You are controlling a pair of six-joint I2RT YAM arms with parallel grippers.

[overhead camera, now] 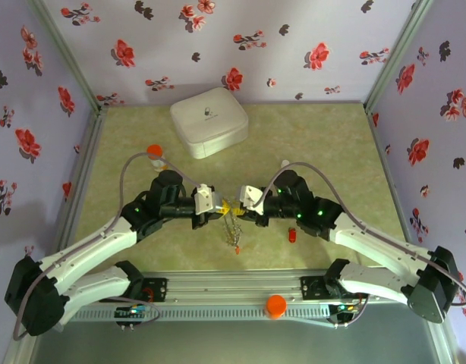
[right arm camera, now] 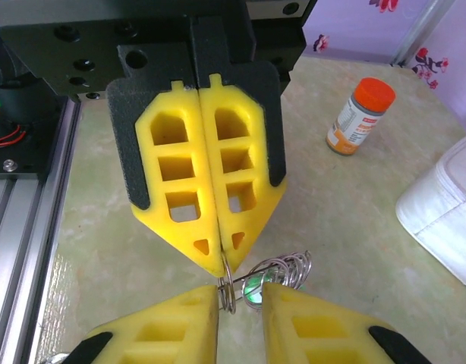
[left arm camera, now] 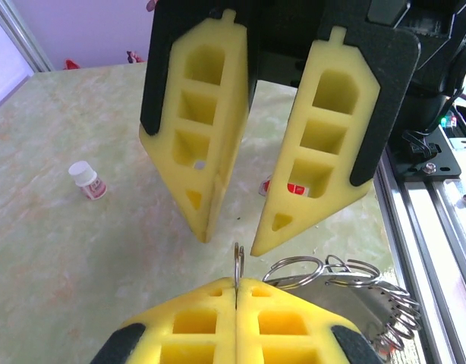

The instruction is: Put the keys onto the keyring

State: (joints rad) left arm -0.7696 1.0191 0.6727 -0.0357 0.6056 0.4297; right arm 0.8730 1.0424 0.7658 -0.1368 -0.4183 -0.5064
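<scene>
My left gripper (left arm camera: pixel 237 282) is shut on the keyring (left arm camera: pixel 238 262), a thin metal ring seen edge-on, held up over the table's middle (overhead camera: pixel 229 211). A bunch of small wire rings (left arm camera: pixel 347 271) and a flat metal blade hang from it to one side. My right gripper (right arm camera: pixel 240 288) faces the left one tip to tip, open, its jaws on either side of the ring (right arm camera: pixel 229 287), which lies against one inner face. A green key head (right arm camera: pixel 253 290) shows among the rings. A red key (overhead camera: pixel 292 236) lies on the table, in front of the right arm.
An orange-capped pill bottle (overhead camera: pixel 155 155) stands behind the left arm. A white rounded case (overhead camera: pixel 209 121) sits at the back centre. A small white-capped vial (left arm camera: pixel 87 180) stands on the mat. The aluminium rail (overhead camera: pixel 240 292) runs along the near edge.
</scene>
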